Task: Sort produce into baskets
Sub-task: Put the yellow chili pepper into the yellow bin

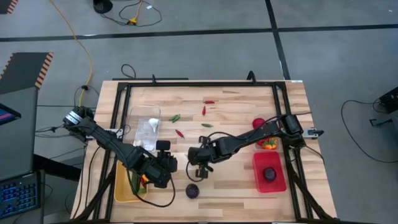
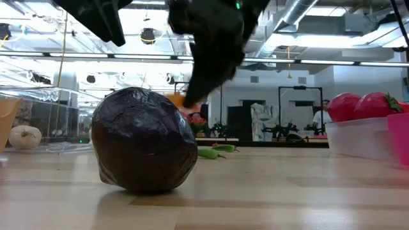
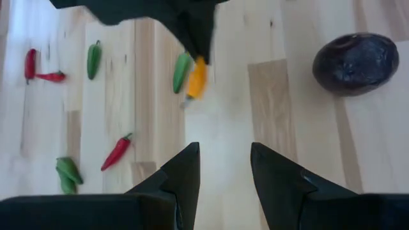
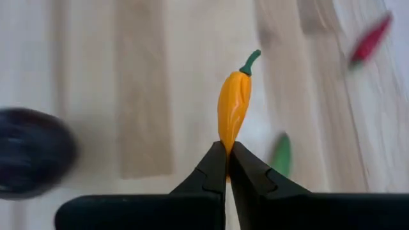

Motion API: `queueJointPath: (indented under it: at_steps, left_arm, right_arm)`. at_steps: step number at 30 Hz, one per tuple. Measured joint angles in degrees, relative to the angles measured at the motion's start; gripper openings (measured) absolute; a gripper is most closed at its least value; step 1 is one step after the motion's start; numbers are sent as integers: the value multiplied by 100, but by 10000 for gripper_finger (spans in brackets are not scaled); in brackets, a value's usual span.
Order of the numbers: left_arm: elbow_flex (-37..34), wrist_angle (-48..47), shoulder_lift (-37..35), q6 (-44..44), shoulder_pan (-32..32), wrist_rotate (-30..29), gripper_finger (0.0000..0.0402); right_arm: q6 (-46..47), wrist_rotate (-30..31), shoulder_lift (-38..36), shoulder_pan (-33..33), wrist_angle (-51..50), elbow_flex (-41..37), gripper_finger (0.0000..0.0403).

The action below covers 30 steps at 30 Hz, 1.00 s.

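Note:
An orange chilli point(image 4: 233, 105) with a green stem hangs in my right gripper point(image 4: 227, 153), which is shut on it above the table's middle point(image 1: 200, 167). The left wrist view shows it too, as the orange chilli point(image 3: 197, 78) beside a green chilli point(image 3: 181, 71) that lies on the wood. My left gripper point(image 3: 223, 172) stands open with nothing between its fingers, next to the yellow basket point(image 1: 124, 190). A dark purple round point(image 1: 192, 191) rests on the table near the front edge. The red basket point(image 1: 268, 182) and the clear basket point(image 1: 144, 118) sit right and left. My right gripper pinches the orange chilli's pointed tip point(image 4: 225, 144) between the free ends of its two fingers. The fingers slant down from the table's right side and meet only at the chilli's tip. The chilli sticks out beyond them, stem end away, lifted clear of the table.
Red chillies point(image 1: 203, 111) and green chillies point(image 1: 176, 117) lie scattered on the far half of the table. A tomato point(image 1: 258, 123) and an orange pepper point(image 1: 268, 143) sit by the right arm. White garlic point(image 2: 25, 136) lies in the clear basket, a purple round point(image 1: 270, 174) in the red one.

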Motion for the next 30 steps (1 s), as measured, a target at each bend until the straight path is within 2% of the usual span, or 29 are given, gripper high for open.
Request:
queueJointPath:
  at_steps: [11, 16, 23, 30]
  left_arm:
    - [0, 0, 0, 52, 0, 19, 127]
    - [0, 3, 0, 58, -2, 295, 127]
    - [0, 66, 2, 59, 0, 329, 126]
    - [0, 126, 2, 238, -2, 396, 77]
  right_arm:
    - [-1287, 24, -2, 413, 1370, 227, 41]
    - [-1352, 29, -2, 433, 1495, 227, 41]
    - [-1354, 37, -2, 428, 1515, 227, 41]
    - [-1354, 37, -2, 425, 1516, 227, 41]
